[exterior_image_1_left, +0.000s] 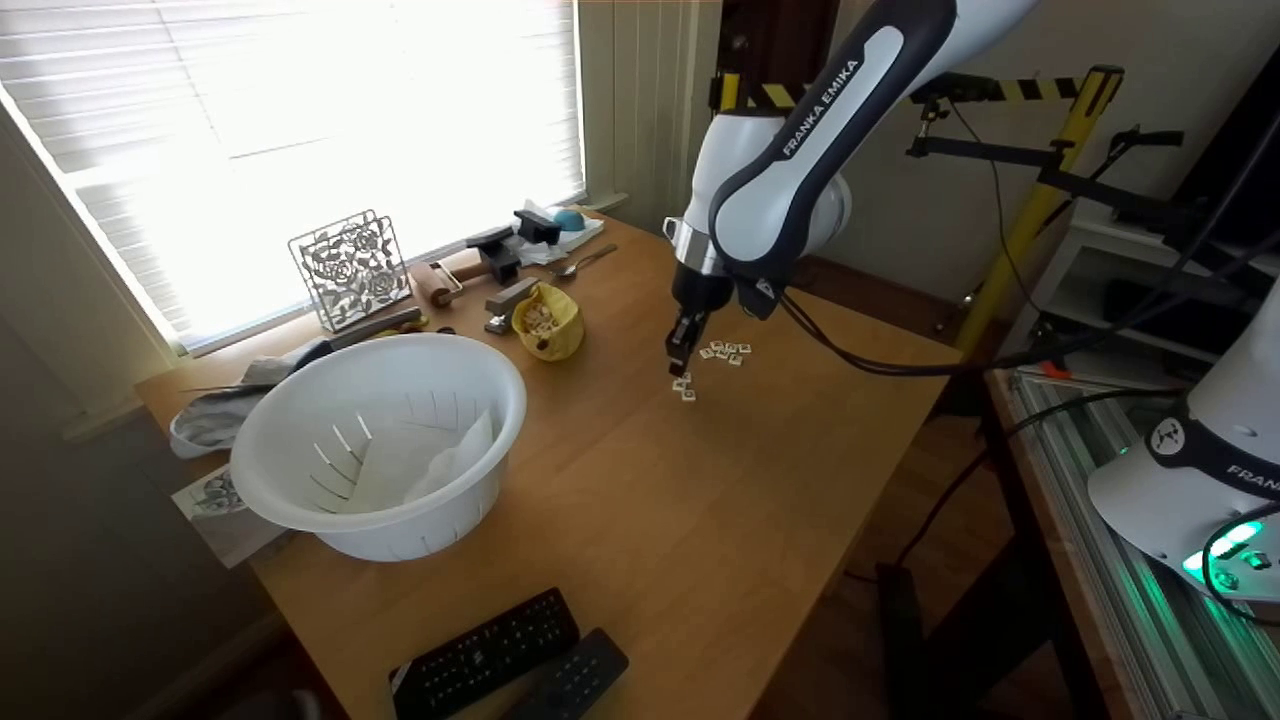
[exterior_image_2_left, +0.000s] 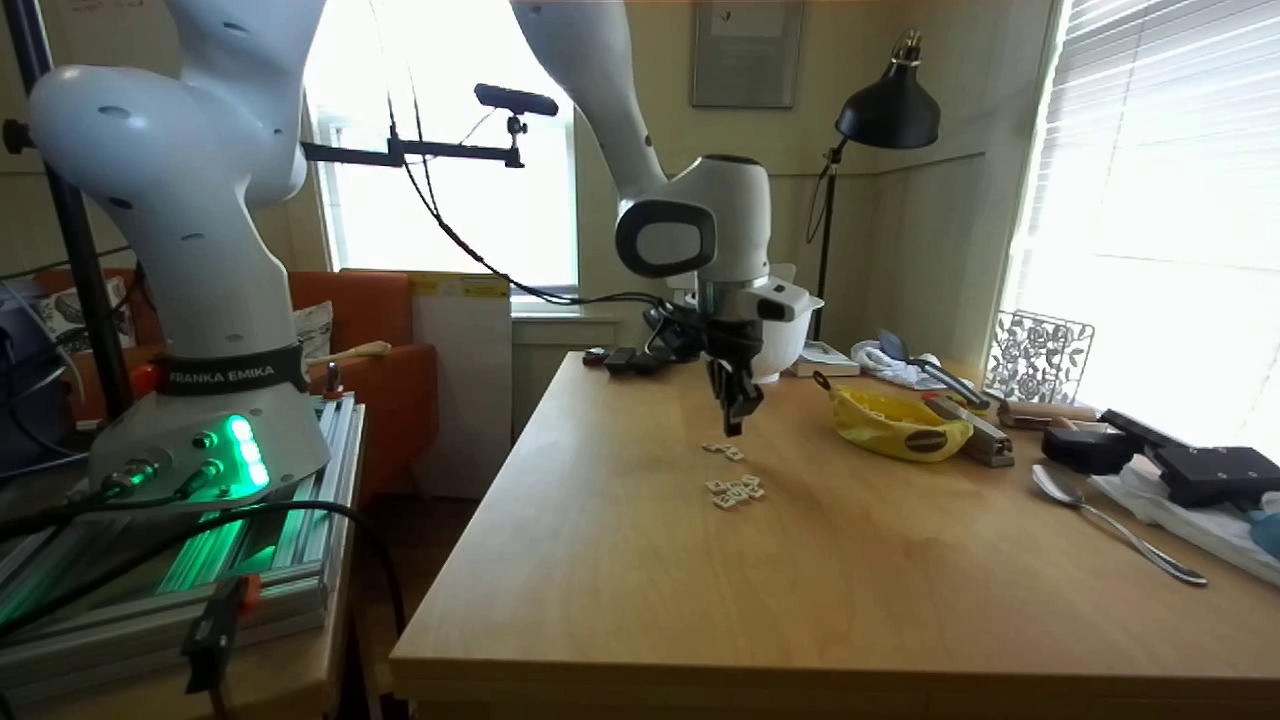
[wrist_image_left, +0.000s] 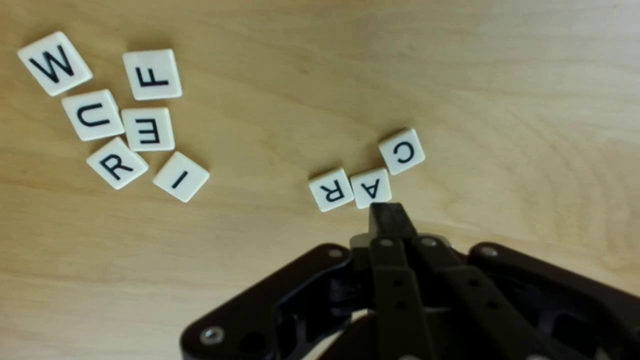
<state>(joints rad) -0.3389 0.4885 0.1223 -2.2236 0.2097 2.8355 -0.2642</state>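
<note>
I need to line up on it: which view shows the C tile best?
The wrist view: the C tile shows whole, its letter legible, clear of the gripper. In both exterior views, its three-tile group appears small, letters unreadable; I cannot single it out.

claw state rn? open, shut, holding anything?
Claw: closed, no object visible in its grip; tips near the A tile.

White C-tile (wrist_image_left: 402, 151), A-tile (wrist_image_left: 371, 188) and R-tile (wrist_image_left: 331, 190) lie face-up, close together
</note>
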